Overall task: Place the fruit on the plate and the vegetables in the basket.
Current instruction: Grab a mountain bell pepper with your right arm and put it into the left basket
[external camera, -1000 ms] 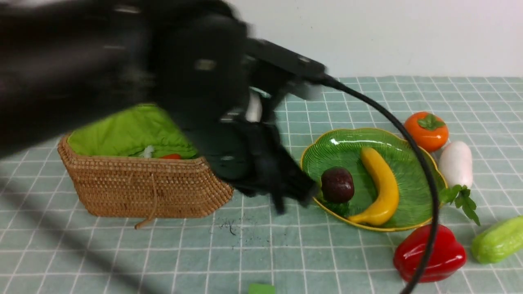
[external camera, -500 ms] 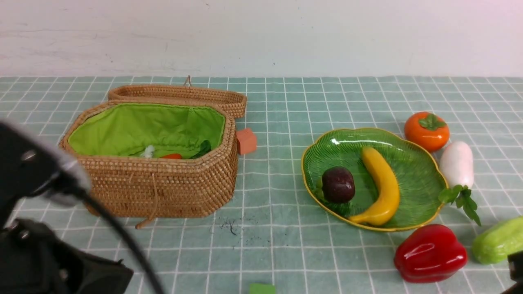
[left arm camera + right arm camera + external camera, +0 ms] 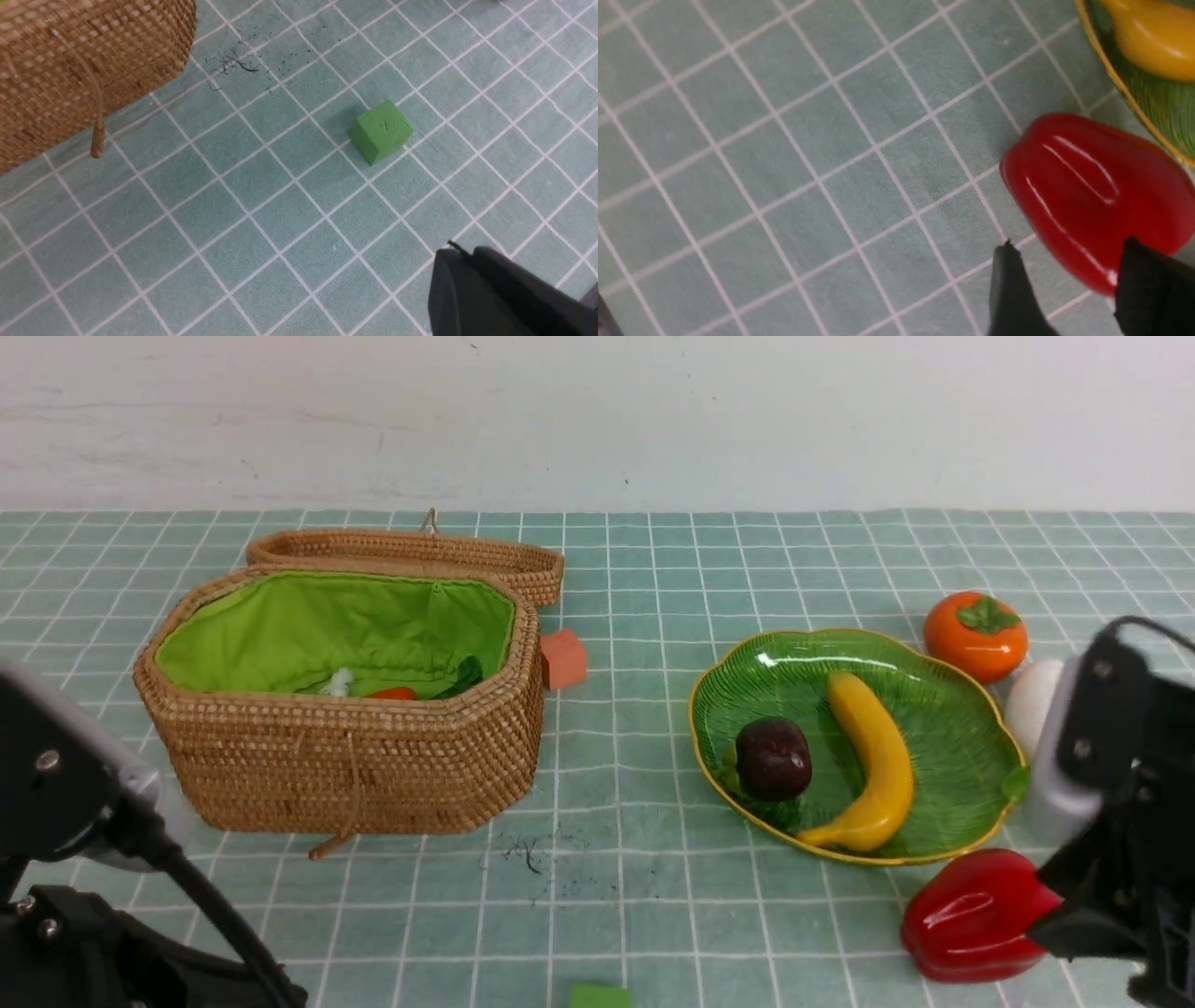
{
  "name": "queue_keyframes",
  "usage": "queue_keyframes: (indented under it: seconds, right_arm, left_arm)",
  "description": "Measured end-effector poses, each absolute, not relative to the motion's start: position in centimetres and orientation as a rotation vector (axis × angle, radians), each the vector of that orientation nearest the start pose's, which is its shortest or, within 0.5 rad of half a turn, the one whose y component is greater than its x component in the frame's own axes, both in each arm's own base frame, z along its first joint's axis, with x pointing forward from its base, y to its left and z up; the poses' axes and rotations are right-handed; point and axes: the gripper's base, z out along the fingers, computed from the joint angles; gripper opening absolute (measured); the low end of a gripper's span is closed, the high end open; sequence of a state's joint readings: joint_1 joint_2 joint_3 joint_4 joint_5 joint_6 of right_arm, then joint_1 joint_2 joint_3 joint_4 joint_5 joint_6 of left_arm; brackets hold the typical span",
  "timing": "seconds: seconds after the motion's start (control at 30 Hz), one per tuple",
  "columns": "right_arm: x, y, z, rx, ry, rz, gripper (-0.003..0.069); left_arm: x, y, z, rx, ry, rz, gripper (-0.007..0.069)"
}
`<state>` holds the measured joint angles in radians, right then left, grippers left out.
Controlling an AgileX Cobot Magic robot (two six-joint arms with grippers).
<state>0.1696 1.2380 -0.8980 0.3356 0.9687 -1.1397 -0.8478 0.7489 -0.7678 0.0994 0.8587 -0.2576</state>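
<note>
The right pincer (image 3: 1068, 247) stands partly open and empty, its tips poised about one end of the red bell pepper (image 3: 1092, 196), which lies on the worktop (image 3: 607, 896) just beside the plate (image 3: 943, 653). Picking up the pepper looks to be the step in hand. Next, lower, close across its glossy body and carry it to the basket (image 3: 345, 765), well apart to the left. The banana (image 3: 873, 765) and mangosteen (image 3: 772, 758) lie on the plate; the persimmon (image 3: 976, 637) sits just behind it. The left pincer (image 3: 467, 280) is closed and empty.
</note>
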Motion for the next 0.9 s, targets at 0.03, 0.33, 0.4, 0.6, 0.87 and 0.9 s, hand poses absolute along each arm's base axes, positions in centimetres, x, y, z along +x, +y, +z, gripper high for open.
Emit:
queue_keyframes:
  seconds: [0.03, 0.33, 0.4, 0.6, 0.87, 0.9]
  right_arm:
    - [22.1, 6.3, 27.6, -1.568, 2.187, 0.128, 0.0414]
    - [24.3, 9.6, 24.6, -2.034, 1.854, -0.156, 0.0678]
    - [24.3, 10.1, 24.1, -2.113, 1.814, -0.202, 0.0675]
    - [25.0, 9.7, 22.8, -2.189, 1.893, -0.359, 0.0666]
    - [25.3, 10.5, 21.6, -2.229, 1.900, -0.355, 0.0665]
    - [25.3, 10.8, 21.5, -2.237, 1.881, -0.362, 0.0665]
  left_arm:
    - [9.3, -9.5, 33.0, 0.722, 2.251, -0.428, 0.0021]
    - [9.6, -8.5, 32.7, 0.649, 2.305, -0.316, 0.0021]
    - [9.6, -8.5, 32.7, 0.647, 2.305, -0.316, 0.0021]
    - [9.5, -8.5, 32.7, 0.641, 2.308, -0.323, 0.0017]
    - [9.5, -8.6, 32.7, 0.638, 2.304, -0.337, 0.0017]
    - [9.5, -8.6, 32.7, 0.638, 2.304, -0.337, 0.0017]
